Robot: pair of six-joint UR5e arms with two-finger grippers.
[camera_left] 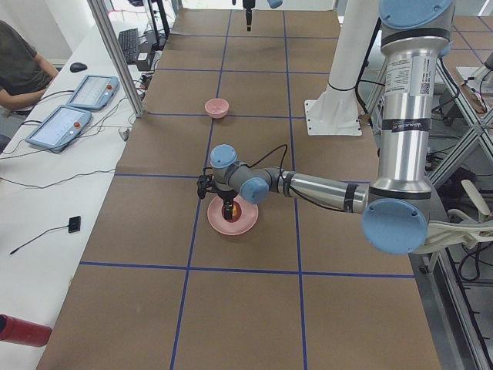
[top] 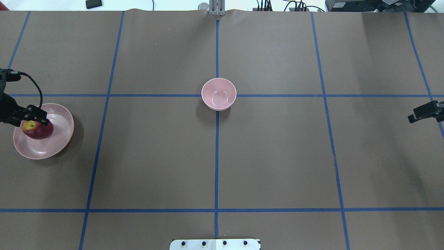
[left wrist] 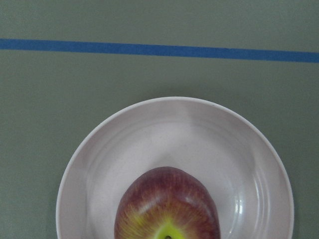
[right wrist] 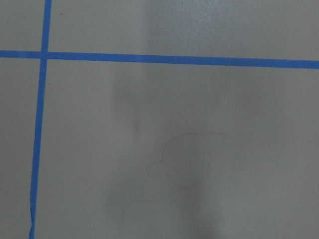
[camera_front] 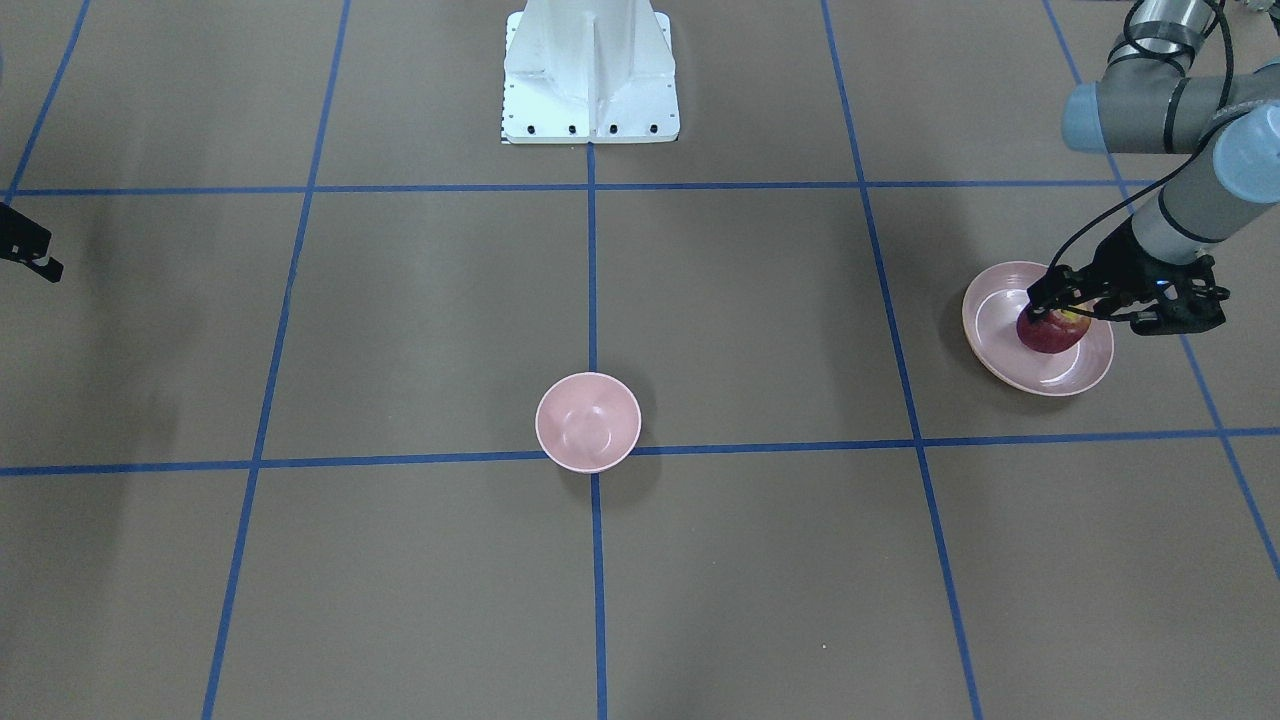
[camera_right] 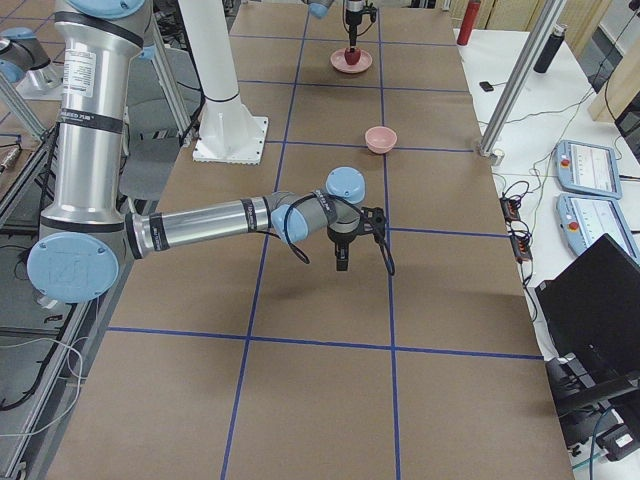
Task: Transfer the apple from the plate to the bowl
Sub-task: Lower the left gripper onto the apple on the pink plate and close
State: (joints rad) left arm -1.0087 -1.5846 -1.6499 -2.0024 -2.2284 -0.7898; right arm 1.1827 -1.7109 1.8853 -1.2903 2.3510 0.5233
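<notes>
Left hand [camera_front: 1052,308] down at apple [camera_front: 1052,333] on plate [camera_front: 1000,310], fingers apart around it; right hand empty, whether open or closed unclear; bowl [camera_front: 588,421] well apart, mid-tabletop [camera_front: 400,320].

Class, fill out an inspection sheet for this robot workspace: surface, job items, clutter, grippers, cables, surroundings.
Surface: brown table with a blue tape grid.
Job's things: apple lies on the plate; bowl is empty, mid-table.
Clutter: nothing seen on the table.
Grippers: left gripper is down at the apple, grip not clear; right gripper hangs over bare table, empty, open or closed not clear.
Cables: black cable loops along the left wrist.
Surroundings: operator and two pendants on a side bench.
</notes>
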